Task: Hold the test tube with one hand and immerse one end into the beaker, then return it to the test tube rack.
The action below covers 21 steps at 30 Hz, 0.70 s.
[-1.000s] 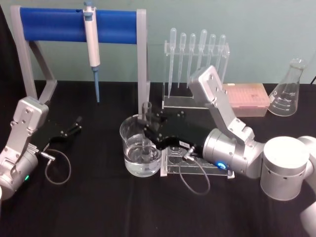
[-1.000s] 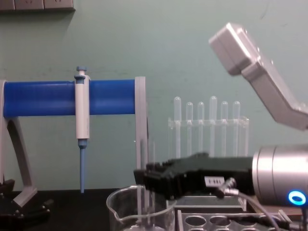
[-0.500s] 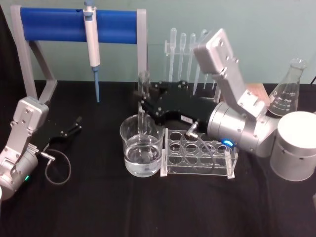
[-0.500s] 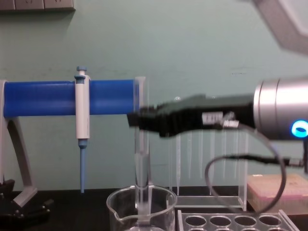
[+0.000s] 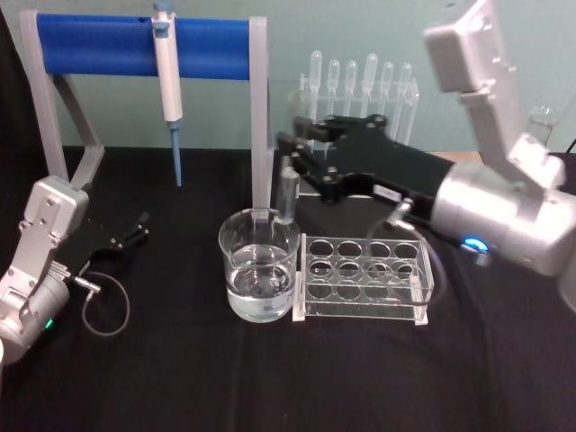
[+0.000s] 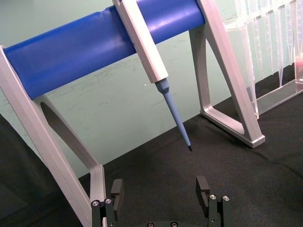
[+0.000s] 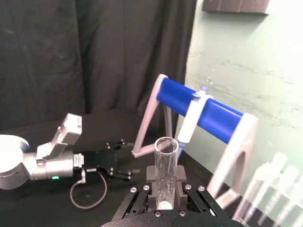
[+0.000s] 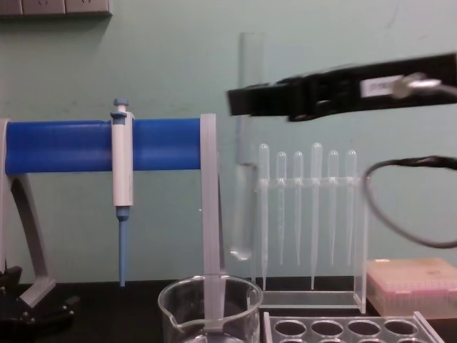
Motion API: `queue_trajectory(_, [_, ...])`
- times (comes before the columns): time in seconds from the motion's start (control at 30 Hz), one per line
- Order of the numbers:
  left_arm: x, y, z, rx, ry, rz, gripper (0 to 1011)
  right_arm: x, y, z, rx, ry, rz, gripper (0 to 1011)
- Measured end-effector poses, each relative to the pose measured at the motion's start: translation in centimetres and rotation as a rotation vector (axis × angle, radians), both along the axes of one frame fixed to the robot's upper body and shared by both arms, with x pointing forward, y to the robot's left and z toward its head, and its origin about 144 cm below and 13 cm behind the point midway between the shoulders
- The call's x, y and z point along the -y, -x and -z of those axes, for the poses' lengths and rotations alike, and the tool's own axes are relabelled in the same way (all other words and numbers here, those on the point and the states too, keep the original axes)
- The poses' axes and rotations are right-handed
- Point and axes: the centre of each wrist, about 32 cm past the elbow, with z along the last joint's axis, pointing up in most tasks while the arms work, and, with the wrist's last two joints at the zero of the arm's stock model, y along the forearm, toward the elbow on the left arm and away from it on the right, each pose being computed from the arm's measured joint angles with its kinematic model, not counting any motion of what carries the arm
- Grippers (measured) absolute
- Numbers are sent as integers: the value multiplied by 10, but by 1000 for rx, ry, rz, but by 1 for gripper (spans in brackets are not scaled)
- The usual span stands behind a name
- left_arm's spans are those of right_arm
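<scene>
My right gripper point(image 5: 290, 163) is clamped on the test tube point(image 8: 244, 150), which hangs upright, rounded end down, clear above the beaker point(image 5: 259, 274) and toward its rack-side rim. The beaker holds clear liquid; some fills nearly the tube's lower half. The tube rack point(image 5: 364, 277), touching the beaker, stands empty near the table's point(image 5: 270, 387) middle. In my judgement, the return lies sideways and down into a rack hole. My left gripper point(image 6: 161, 197), fingers apart, rests parked at the table's left edge

The beaker point(image 8: 209, 311) is cut off by the chest view's lower edge, hiding its water level.
</scene>
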Motion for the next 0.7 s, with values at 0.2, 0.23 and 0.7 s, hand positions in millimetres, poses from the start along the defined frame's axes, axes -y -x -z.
queue_trajectory(0.2, [0, 0, 0, 0, 0, 0, 1000, 22, 20, 3, -19, 19, 50, 239])
queue_trajectory(0.23, [0, 0, 0, 0, 0, 0, 1000, 24, 21, 5, -23, 22, 55, 239])
queue_trajectory(0.7, [0, 0, 0, 0, 0, 0, 1000, 47, 32, 35, -54, 18, 153, 241])
